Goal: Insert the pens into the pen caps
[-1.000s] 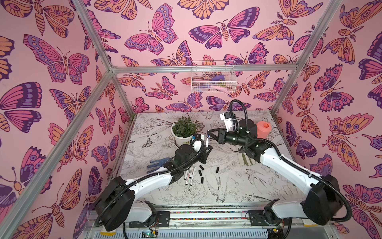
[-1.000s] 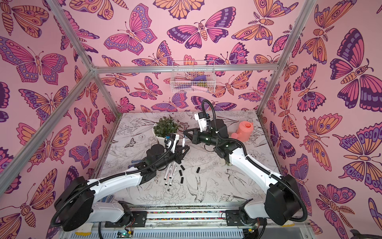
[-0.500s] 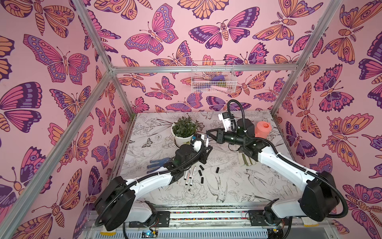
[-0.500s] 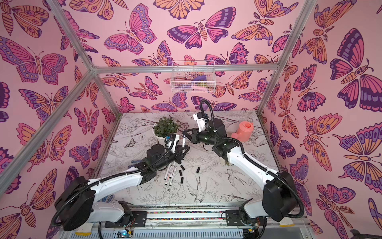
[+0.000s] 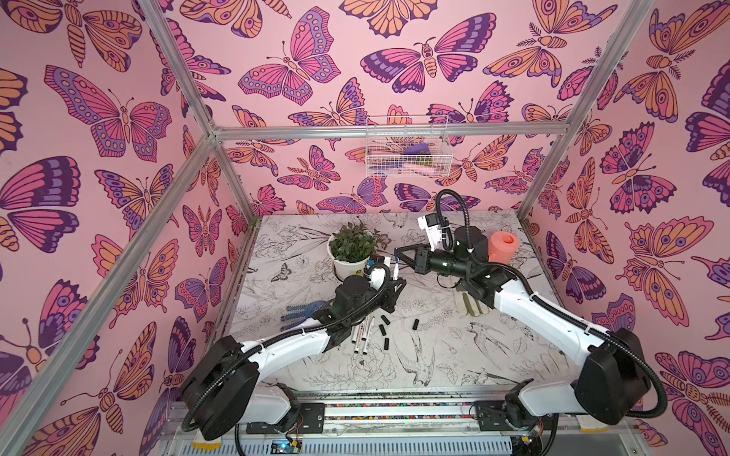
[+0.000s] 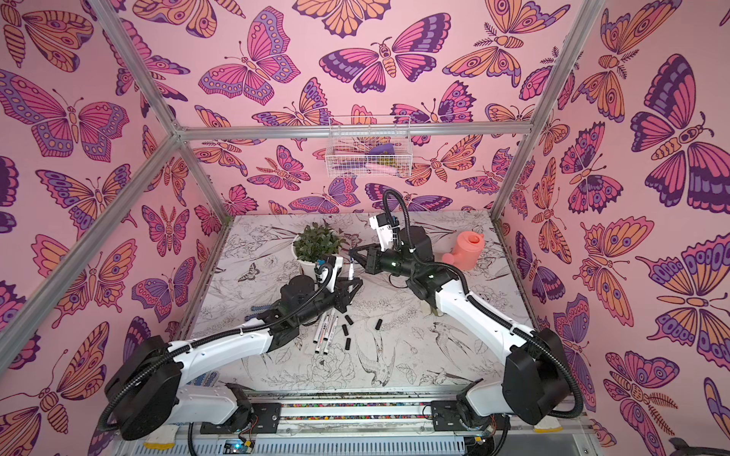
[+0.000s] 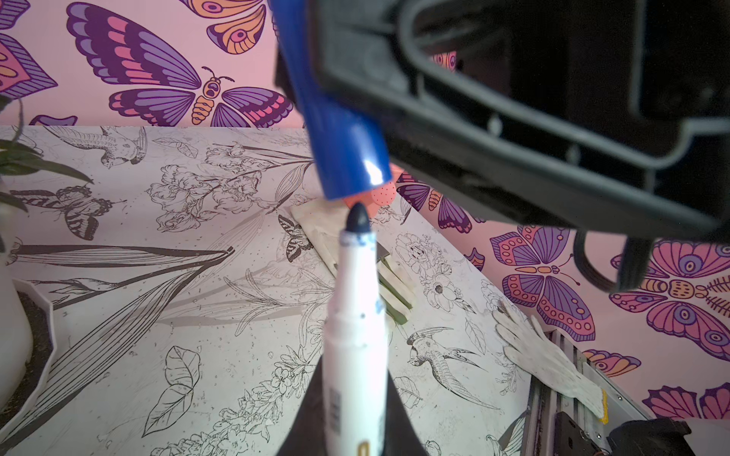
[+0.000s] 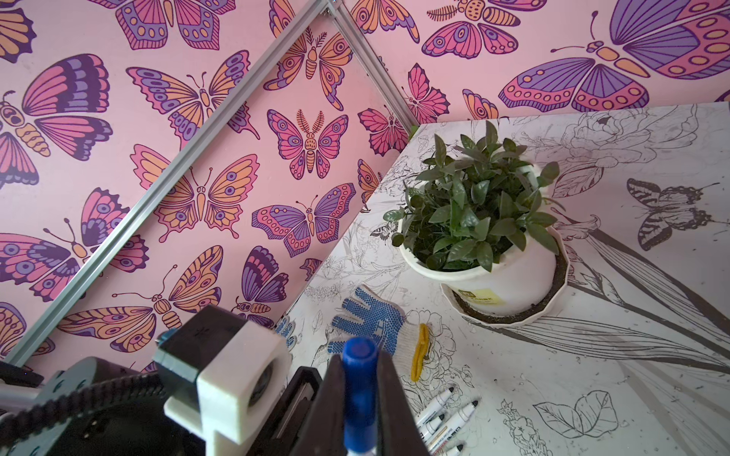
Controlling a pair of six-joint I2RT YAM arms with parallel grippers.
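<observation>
The left fingers (image 7: 306, 430) are clamped on a slim white-barrelled marker pen (image 7: 355, 335), held with its dark tip up above the floral-printed worktop (image 5: 434, 355). The right fingers (image 8: 393, 414) are pinched together on a short blue plastic pen cap (image 7: 339, 130), whose open mouth sits right at that tip (not yet over it). More white pens (image 5: 365, 333) and small black caps (image 5: 415, 324) lie loose on the worktop just beside the left arm, near a green plant in a white pot (image 5: 351, 252)
</observation>
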